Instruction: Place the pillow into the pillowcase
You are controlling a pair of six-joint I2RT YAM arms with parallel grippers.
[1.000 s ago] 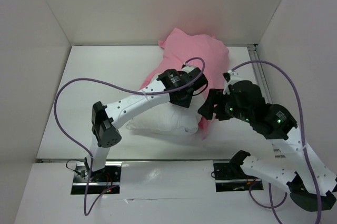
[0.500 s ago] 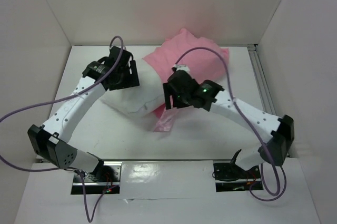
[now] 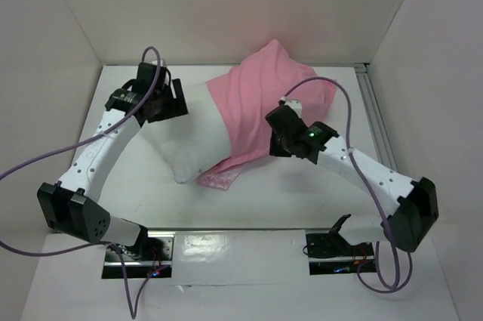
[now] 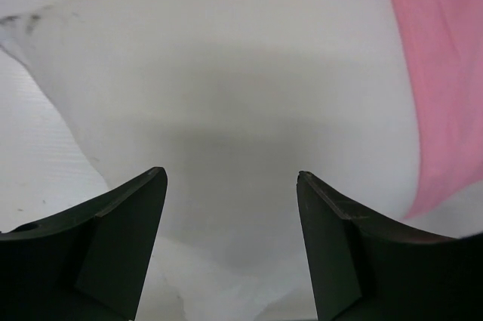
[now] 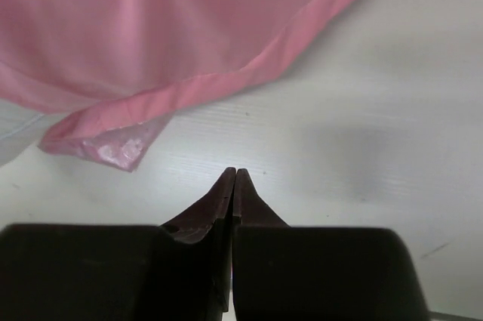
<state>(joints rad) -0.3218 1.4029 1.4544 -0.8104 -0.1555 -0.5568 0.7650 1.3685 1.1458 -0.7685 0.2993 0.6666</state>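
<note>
The white pillow (image 3: 185,147) lies mid-table, its right part covered by the pink pillowcase (image 3: 260,98), which is draped over it and bunched toward the back wall. A shiny pink corner (image 3: 219,178) of the case lies flat on the table in front. My left gripper (image 3: 175,104) hovers open at the pillow's back-left end; in the left wrist view the pillow (image 4: 226,72) fills the gap between the fingers, untouched, with the pillowcase (image 4: 445,72) at the right. My right gripper (image 3: 272,147) sits at the case's right edge, shut on nothing, with the pillowcase hem (image 5: 226,83) just ahead of my right gripper (image 5: 235,174).
White walls box in the table on three sides. A metal rail (image 3: 371,106) runs along the right edge. Purple cables (image 3: 45,158) loop off both arms. The arm bases (image 3: 139,249) stand at the near edge.
The right gripper has shut and drawn back to the right, off the cloth. The left gripper has shifted back and left. The pink case now hangs further down over the pillow.
</note>
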